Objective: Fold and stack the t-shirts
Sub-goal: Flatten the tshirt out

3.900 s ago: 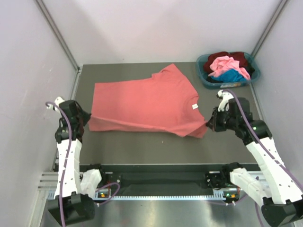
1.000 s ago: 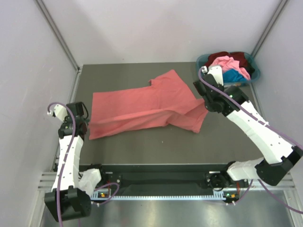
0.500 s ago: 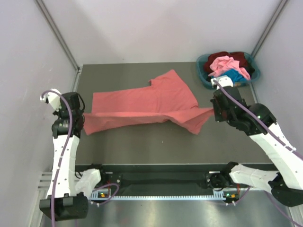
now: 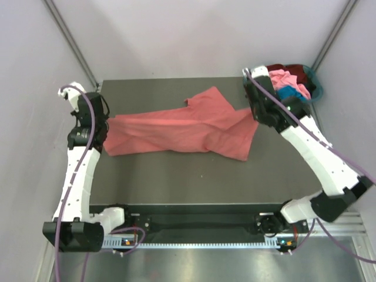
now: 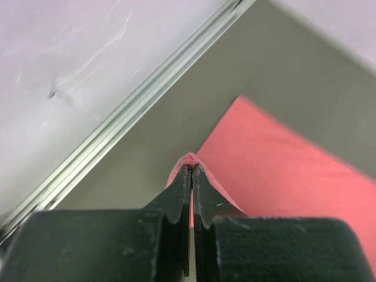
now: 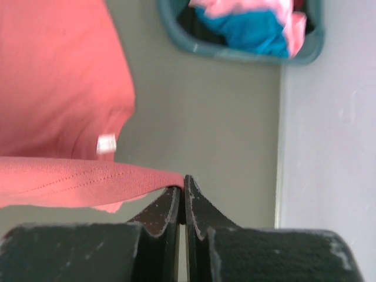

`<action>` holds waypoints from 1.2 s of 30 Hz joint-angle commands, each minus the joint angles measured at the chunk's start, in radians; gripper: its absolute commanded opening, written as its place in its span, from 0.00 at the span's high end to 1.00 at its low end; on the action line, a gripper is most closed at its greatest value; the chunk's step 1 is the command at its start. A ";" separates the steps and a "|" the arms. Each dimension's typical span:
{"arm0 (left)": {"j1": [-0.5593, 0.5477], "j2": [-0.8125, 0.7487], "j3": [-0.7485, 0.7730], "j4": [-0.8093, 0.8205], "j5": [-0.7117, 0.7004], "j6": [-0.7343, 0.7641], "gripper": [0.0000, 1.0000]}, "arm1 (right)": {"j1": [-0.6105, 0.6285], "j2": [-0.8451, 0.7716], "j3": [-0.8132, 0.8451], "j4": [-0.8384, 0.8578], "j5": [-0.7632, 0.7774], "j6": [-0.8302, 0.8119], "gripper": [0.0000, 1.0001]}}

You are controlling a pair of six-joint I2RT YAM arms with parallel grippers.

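My left gripper point(image 5: 192, 170) is clamped shut on a pinch of the salmon-red t-shirt point(image 4: 188, 126); in the left wrist view a sliver of cloth pokes out past the closed jaws. My right gripper point(image 6: 183, 183) is likewise closed on a fold of the same shirt, whose stitched hem stretches off to the left of the right wrist frame.

From above, the shirt runs across the middle of the desk point(image 4: 194, 176), from left of centre to the upper right. It is creased and partly doubled over, so I cannot tell which corner or sleeve either gripper has. Both grip points are hidden under the wrists in that view.

My right arm covers the near side of the teal basket point(image 4: 315, 88) in the upper right corner. A pink t-shirt point(image 4: 282, 77), a maroon t-shirt point(image 4: 296, 71) and a blue t-shirt point(image 4: 288, 93) are heaped inside; I cannot count the garments. In the right wrist view the basket is cut off by the top edge.

The desk is matte dark grey. Pale walls point(image 4: 176, 35) close it in on three sides, and a metal rail point(image 5: 147, 100) runs where wall meets desk.
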 commanded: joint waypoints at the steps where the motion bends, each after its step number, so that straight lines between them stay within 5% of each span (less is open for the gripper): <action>1: 0.003 0.020 0.148 0.165 0.043 0.019 1.00 | -0.049 0.098 0.245 0.126 0.105 -0.105 1.00; 7: 0.003 0.034 0.417 0.138 0.100 -0.029 1.00 | -0.041 0.059 0.524 0.282 0.113 -0.214 1.00; 13: 0.004 -0.119 0.563 0.121 0.154 -0.095 1.00 | -0.041 -0.309 0.330 0.558 -0.181 -0.171 1.00; 19: 0.000 -0.220 0.722 0.072 0.192 -0.115 1.00 | -0.044 -0.533 0.303 0.592 -0.392 -0.091 1.00; 29: 0.003 -0.145 1.040 -0.037 0.215 -0.107 1.00 | -0.080 -0.498 0.607 0.474 -0.395 -0.159 1.00; 36: 0.003 -0.098 0.859 0.051 0.198 0.002 1.00 | -0.080 -0.345 0.517 0.497 -0.248 -0.362 1.00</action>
